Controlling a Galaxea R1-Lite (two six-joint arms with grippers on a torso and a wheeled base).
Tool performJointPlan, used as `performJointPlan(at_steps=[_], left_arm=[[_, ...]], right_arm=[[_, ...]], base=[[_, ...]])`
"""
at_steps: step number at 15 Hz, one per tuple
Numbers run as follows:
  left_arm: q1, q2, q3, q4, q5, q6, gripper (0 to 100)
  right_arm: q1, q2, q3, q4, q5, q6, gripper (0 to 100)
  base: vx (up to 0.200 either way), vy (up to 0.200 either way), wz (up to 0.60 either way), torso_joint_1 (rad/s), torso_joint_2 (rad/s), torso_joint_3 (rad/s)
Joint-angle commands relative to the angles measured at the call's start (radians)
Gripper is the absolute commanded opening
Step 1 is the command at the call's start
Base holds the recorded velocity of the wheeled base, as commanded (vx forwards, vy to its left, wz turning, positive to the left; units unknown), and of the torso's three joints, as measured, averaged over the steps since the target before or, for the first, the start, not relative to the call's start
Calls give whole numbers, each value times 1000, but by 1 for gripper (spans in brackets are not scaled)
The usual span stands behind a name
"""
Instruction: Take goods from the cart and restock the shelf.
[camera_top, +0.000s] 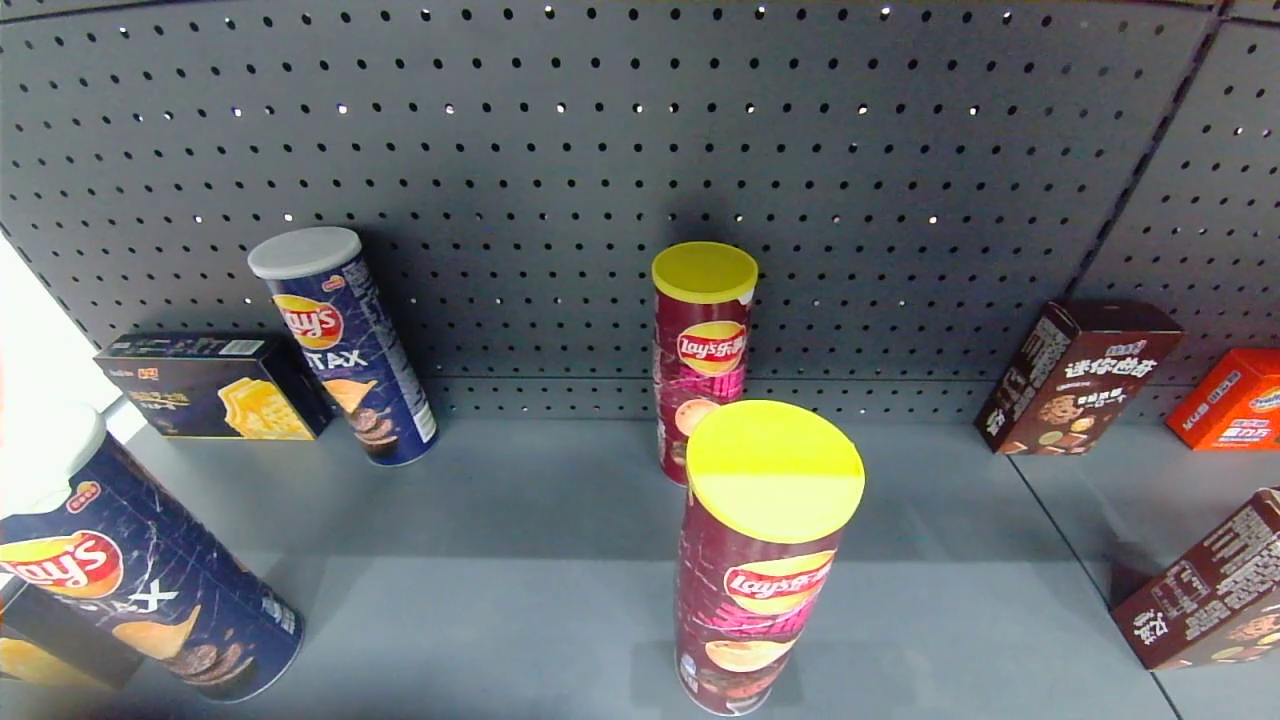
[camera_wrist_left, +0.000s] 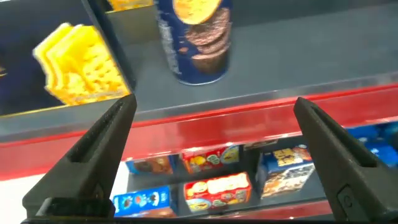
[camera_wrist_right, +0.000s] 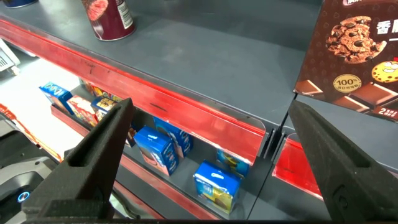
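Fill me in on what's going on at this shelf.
Nothing is in hand at this moment. The left gripper and the right gripper are both open and empty, out in front of the red front edge of the grey shelf. On it stand the front maroon can, the rear maroon can, the rear blue can and the front blue can, with a brown box at the right.

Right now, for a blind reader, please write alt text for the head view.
A yellow-lidded maroon can stands on the grey shelf, a matching can behind it. Two navy cans and a dark box stand left, brown boxes right.
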Motion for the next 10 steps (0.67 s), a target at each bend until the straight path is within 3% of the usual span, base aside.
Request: performJointPlan(at_steps=[1, 2, 4, 9, 10], left_arm=[[-1, 2, 0, 0, -9, -12, 100], [0, 2, -2, 2, 28, -46, 100], [0, 2, 0, -1, 166, -58, 100], [0, 0, 0, 0, 158, -57, 100], [0, 0, 0, -1, 158, -57, 100]], right_arm=[[0, 1, 0, -1, 0, -1, 100], [0, 1, 0, 0, 0, -1, 100], [0, 1, 0, 0, 0, -1, 100], [0, 1, -3, -1, 5, -7, 100], [-1, 1, -178, 0, 3, -8, 100]], base=[[0, 0, 0, 0, 0, 0], [0, 0, 0, 0, 0, 0], [0, 0, 0, 0, 0, 0], [0, 0, 0, 0, 0, 0], [0, 0, 0, 0, 0, 0]])
